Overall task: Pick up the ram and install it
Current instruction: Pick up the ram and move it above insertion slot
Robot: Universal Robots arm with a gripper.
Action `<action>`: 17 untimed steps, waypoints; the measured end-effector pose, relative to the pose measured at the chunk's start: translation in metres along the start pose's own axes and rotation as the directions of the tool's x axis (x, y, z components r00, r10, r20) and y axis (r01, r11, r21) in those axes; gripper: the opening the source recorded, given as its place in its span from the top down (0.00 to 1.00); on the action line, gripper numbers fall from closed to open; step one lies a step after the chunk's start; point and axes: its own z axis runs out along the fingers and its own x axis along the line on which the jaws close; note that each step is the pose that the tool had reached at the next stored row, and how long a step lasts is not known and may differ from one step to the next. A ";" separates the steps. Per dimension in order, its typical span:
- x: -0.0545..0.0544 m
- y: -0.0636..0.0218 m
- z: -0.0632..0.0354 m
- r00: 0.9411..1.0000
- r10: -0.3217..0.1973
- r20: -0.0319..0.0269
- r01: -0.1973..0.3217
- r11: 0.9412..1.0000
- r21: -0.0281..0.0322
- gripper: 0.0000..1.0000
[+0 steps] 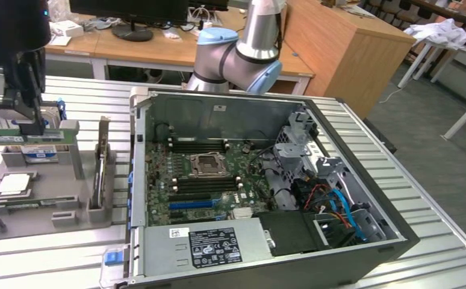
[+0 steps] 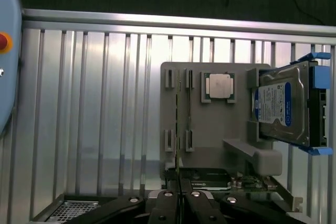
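Pincer clamped on ram at grey holder by worktop edge; grasp done, ram not yet in motherboard slots.

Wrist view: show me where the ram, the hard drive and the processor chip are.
ram [image 2: 177, 129], wrist view, its thin edge.
hard drive [image 2: 275, 106], wrist view, blue-white label.
processor chip [image 2: 218, 85], wrist view, metal lid centre.

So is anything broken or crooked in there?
Nothing stands out. The computer case lies open on its side. The hard drive and the square chip sit in the grey holder, and the gripper is shut on the thin ram, which looks straight.
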 end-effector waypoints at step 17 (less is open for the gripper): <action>0.001 -0.0358 -0.0015 1.000 0.000 0.000 0.000 1.000 -0.001 0.88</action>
